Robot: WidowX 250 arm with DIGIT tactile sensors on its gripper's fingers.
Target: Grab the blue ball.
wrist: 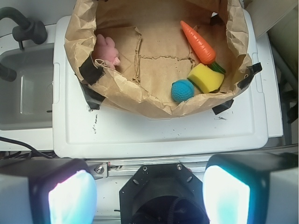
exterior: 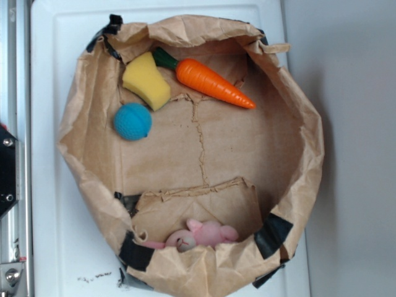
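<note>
One blue ball point(wrist: 182, 90) lies in the paper bag point(wrist: 154, 103), well beyond the gripper point(wrist: 149, 193), whose fingers point(wrist: 72, 198) stand spread wide.

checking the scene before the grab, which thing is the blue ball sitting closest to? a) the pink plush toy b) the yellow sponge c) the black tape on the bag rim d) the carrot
b: in the exterior view the blue ball lies right beside the yellow sponge, with the carrot beyond the sponge and the pink plush toy at the far end of the paper bag.
</note>
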